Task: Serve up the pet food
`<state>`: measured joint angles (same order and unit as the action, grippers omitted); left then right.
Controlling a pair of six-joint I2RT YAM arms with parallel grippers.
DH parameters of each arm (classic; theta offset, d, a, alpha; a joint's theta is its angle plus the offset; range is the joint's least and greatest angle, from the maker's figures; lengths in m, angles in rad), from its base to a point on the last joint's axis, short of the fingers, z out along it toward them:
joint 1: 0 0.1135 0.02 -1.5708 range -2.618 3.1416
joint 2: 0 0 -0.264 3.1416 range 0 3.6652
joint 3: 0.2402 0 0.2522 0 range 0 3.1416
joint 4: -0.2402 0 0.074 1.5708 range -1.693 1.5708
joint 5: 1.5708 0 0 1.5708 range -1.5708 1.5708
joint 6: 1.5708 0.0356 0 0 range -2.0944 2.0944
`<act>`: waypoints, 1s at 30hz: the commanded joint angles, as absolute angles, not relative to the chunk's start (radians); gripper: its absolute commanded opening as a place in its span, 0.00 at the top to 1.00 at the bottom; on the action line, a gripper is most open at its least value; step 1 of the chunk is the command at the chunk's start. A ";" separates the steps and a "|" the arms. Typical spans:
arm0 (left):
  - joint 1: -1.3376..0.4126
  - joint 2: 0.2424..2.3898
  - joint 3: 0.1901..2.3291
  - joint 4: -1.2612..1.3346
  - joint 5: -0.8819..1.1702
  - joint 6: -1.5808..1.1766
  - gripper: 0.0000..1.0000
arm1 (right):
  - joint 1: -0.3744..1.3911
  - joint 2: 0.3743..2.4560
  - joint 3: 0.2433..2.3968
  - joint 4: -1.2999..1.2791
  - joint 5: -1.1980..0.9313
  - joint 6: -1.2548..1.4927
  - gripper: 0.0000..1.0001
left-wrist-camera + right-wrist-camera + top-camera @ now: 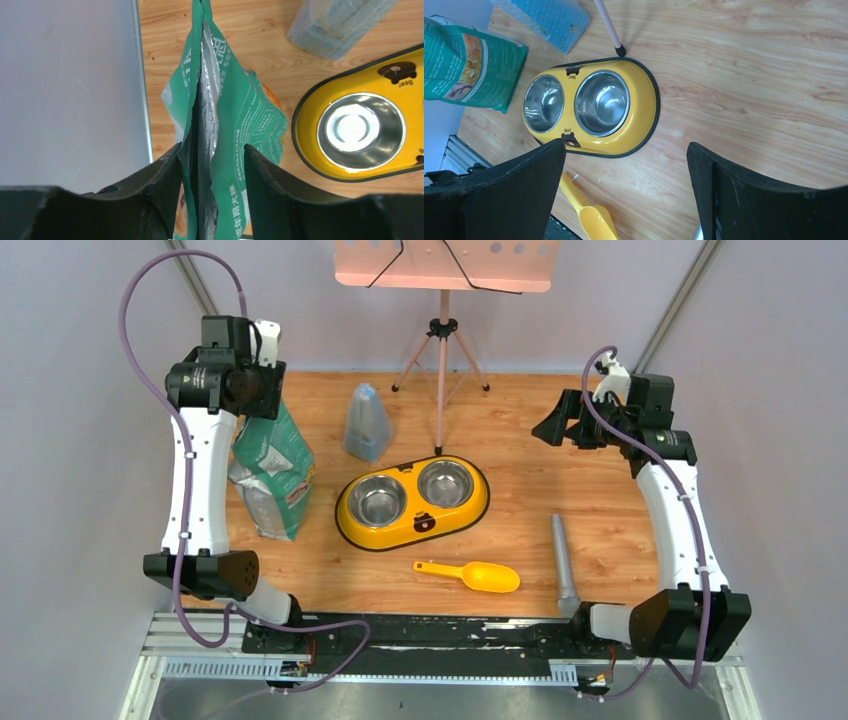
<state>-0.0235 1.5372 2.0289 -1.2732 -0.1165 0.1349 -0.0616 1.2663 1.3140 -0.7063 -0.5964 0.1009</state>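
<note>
The left wrist view alone shows the left tool (212, 150) straddling the green bag (240, 115) at its foil mouth, grip unclear, pet food unseen, "犬粮" printed; the right tool (625, 144) gapes empty near the "Bear" feeder (644, 100).

Looks like a robotics lab booth: walled by plain grey panels (70, 360), wooden tabletop (560, 440) edged by metal rail (195, 668), tripod (441, 350) behind.
</note>
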 commanded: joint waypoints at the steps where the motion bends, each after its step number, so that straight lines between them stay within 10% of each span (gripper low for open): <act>1: -0.015 1.492 2.004 -1.283 -0.137 0.128 0.52 | -0.020 1.253 1.315 -0.682 -0.648 0.124 0.07; 9: -0.015 1.468 2.003 -1.303 -0.068 0.139 0.99 | 0.245 1.375 1.425 -0.641 -0.648 0.092 0.10; 30: -0.015 1.369 2.118 -1.331 0.388 0.069 1.00 | 0.571 1.703 1.825 -0.595 -0.605 0.095 0.09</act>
<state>-0.0143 1.4769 2.0342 -1.4364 0.2264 0.1280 0.5735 1.7081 1.8011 -0.6304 -0.6243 0.1013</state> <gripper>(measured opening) 0.009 0.910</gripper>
